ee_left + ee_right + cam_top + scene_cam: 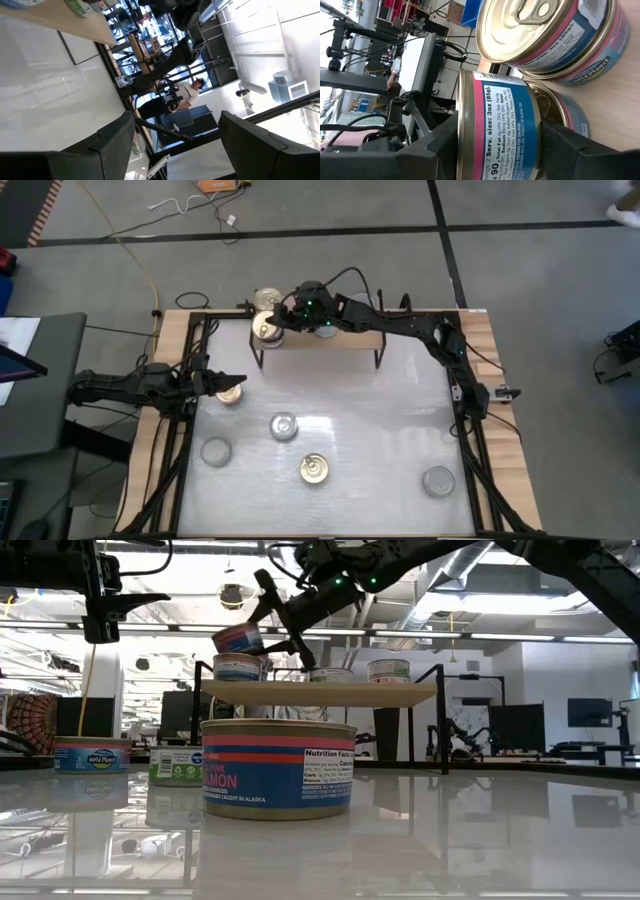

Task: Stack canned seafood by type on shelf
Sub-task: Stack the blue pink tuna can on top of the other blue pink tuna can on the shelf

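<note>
Bright overhead light; strong glare on white tabletop (380, 440); low view backlit; nearest can (278, 768) sharp.

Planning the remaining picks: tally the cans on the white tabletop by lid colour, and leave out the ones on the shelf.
Gold-lid cans: 2
Silver-grey-lid cans: 3
Total: 5
</note>
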`<action>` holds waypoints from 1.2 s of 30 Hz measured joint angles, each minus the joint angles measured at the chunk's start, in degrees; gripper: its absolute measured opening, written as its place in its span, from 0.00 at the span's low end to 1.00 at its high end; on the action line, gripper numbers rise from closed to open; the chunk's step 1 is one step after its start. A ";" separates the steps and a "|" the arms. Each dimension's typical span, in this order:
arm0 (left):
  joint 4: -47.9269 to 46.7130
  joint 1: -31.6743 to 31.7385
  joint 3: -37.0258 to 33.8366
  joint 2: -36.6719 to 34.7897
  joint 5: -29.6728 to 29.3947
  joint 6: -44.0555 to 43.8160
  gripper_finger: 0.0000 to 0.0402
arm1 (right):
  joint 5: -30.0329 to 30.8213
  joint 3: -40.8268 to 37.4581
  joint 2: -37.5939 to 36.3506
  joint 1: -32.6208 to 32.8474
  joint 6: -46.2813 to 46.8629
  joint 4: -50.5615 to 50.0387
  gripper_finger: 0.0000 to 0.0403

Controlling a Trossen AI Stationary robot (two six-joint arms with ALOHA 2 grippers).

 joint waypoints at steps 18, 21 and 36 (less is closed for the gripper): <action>0.00 0.00 0.00 0.00 0.00 0.00 0.68 | 0.00 0.00 -0.02 -0.02 0.22 0.00 0.60; 0.00 0.00 0.00 0.00 0.00 0.01 0.68 | 0.00 0.00 -0.04 -0.02 1.16 -0.02 0.60; 0.00 0.00 0.00 0.00 0.00 0.02 0.68 | -0.02 -0.02 -0.09 0.28 1.04 0.00 0.60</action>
